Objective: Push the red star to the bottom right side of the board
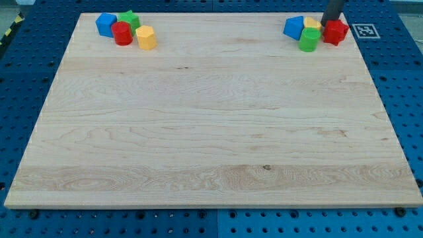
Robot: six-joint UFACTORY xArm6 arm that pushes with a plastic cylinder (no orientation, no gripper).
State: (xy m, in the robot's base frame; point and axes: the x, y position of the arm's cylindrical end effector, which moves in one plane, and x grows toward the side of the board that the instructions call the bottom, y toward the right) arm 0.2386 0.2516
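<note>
The red star (pixel 336 31) lies at the board's top right corner, in a cluster with a blue block (pixel 294 27), a yellow block (pixel 311 24) and a green block (pixel 308 39). The dark rod comes down from the view's top edge, and my tip (pixel 328 22) is just behind the red star, at its upper left, between it and the yellow block. It looks to be touching the star or very close to it.
A second cluster sits at the top left: a blue block (pixel 105 24), a green block (pixel 129 20), a red cylinder (pixel 122 33) and a yellow block (pixel 146 38). A fiducial tag (pixel 364 30) lies on the blue perforated table beside the wooden board (pixel 211 132).
</note>
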